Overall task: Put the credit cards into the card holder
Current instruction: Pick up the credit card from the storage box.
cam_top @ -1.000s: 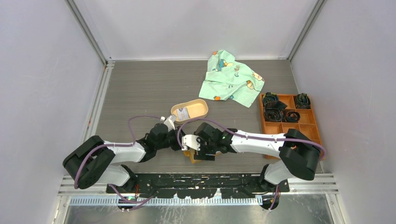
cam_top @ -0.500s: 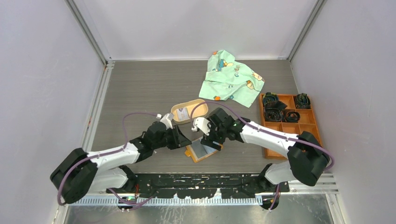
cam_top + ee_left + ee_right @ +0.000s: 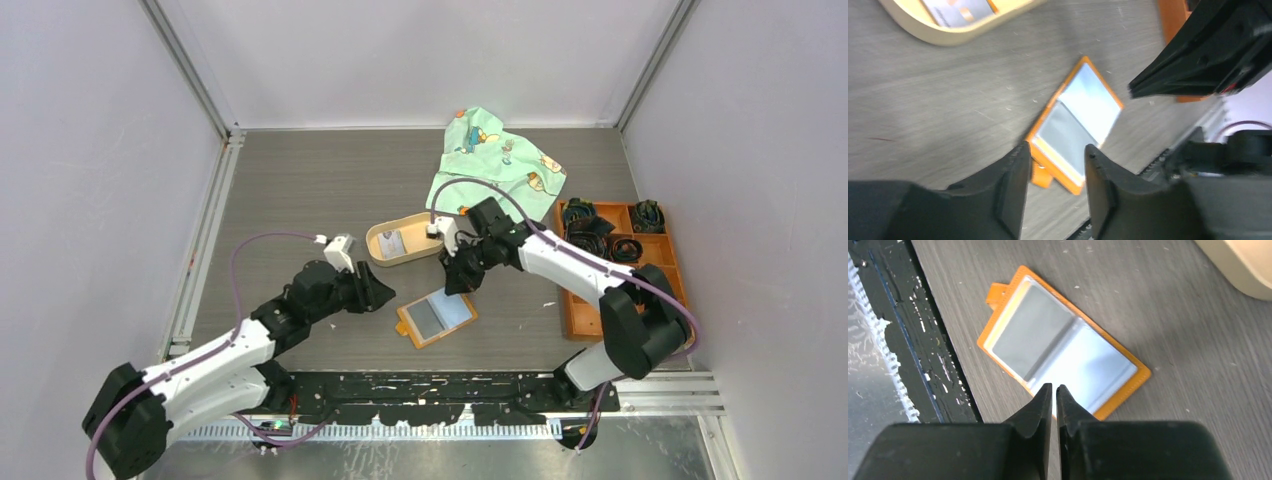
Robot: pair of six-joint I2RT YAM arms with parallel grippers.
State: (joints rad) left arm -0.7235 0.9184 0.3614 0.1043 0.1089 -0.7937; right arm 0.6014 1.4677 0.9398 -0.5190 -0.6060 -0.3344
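Observation:
The card holder (image 3: 435,318) lies opened flat on the table, an orange wallet with clear sleeves facing up (image 3: 1063,355); neither gripper touches it. A whitish credit card (image 3: 392,243) rests in the oval tan tray (image 3: 400,262), and its edge shows in the left wrist view (image 3: 955,7). My left gripper (image 3: 385,297) hovers just left of the holder, open with nothing between its fingers (image 3: 1057,150). My right gripper (image 3: 455,283) hangs between the tray and the holder, shut and holding nothing (image 3: 1053,386).
A green printed cloth (image 3: 495,165) lies crumpled at the back. An orange compartment box (image 3: 620,265) with black coiled items stands at the right. The black base rail (image 3: 420,385) runs along the near edge, close to the holder.
Both grippers have left the card holder, which now lies open on the table. The right gripper rose toward the tray and shut; the left drew back leftward and opened wider.

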